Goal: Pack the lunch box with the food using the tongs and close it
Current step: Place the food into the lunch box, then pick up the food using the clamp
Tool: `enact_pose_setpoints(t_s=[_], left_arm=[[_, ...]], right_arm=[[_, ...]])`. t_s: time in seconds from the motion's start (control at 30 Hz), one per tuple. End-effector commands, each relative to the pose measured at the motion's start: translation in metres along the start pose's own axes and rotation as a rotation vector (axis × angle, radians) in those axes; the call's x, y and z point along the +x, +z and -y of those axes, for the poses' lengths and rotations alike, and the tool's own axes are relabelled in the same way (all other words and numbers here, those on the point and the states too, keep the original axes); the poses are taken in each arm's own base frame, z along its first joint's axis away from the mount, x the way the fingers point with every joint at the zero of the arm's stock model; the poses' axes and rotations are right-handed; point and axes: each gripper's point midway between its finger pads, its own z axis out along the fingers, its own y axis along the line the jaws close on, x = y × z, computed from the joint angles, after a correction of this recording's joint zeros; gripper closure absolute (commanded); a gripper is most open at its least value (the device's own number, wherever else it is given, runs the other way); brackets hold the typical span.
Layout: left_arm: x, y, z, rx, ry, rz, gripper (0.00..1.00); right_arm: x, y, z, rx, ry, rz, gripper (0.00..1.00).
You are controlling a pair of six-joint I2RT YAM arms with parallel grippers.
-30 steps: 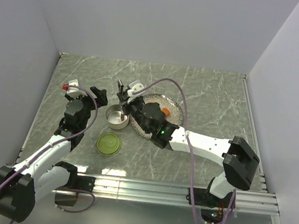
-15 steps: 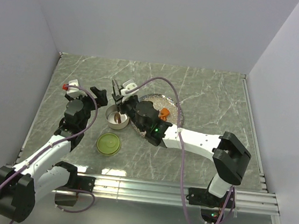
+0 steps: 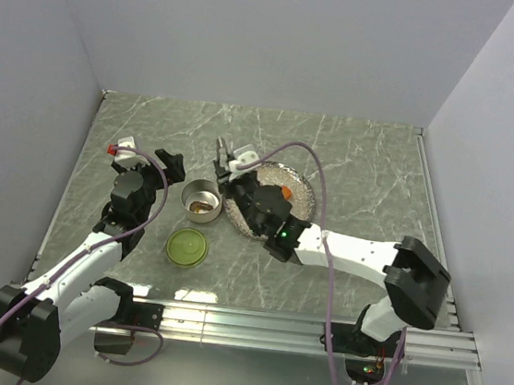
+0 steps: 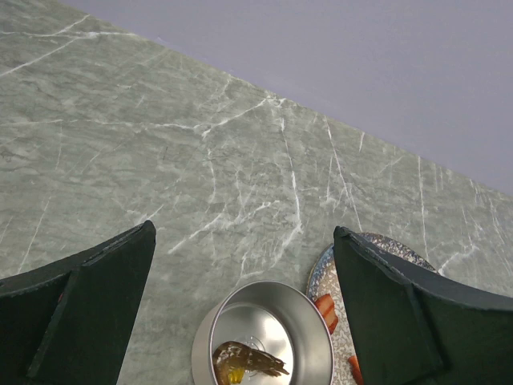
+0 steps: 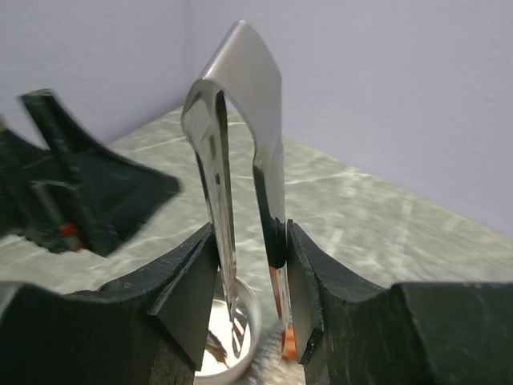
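Note:
The lunch box (image 3: 201,200) is a small open steel tin, and one brown curved piece of food (image 4: 240,359) lies in it. Its olive-green lid (image 3: 187,247) lies flat on the table just in front of it. My right gripper (image 3: 233,179) hangs between the tin and the speckled plate (image 3: 302,190), part open and holding the tongs (image 5: 240,120). The tongs' two arms stand apart, tips down over the tin's rim (image 5: 228,337). Orange food (image 3: 285,192) sits on the plate. My left gripper (image 3: 172,166) is open and empty, just left of the tin.
The right arm covers much of the plate (image 4: 321,281). An orange striped chunk (image 4: 326,311) lies at the plate's edge beside the tin. White walls close the marble table on three sides. A metal rail runs along the near edge (image 3: 297,327).
The tongs' arms have spread and a brown piece now lies in the tin. My right gripper has shifted right, from over the tin toward the plate. The left arm has not moved.

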Motion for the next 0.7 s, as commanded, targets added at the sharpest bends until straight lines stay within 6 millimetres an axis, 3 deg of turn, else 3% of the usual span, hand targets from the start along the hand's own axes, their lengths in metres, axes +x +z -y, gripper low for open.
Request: enact_pose_setpoints(t_s=[0.0,0.2,0.37,0.47,0.67], left_arm=[[-0.011,0.0,0.005,0.014,-0.016,0.04,0.01],[-0.01,0.001,0.006,0.018,-0.017,0.036,0.01],[-0.008,0.001,0.005,0.017,-0.016,0.03,0.01],[-0.009,0.001,0.005,0.018,-0.015,0.033,0.01],[-0.006,0.004,0.006,0.019,-0.012,0.022,0.01]], right_arm=[[-0.059,-0.022,0.041,0.157,0.045,0.145,0.55],[-0.038,-0.055,0.092,0.373,0.025,0.096,0.55],[-0.01,-0.065,0.133,0.476,0.037,0.042,0.54],[0.006,-0.069,0.143,0.487,0.066,0.018,0.54],[0.017,-0.07,0.134,0.423,0.093,0.02,0.53]])
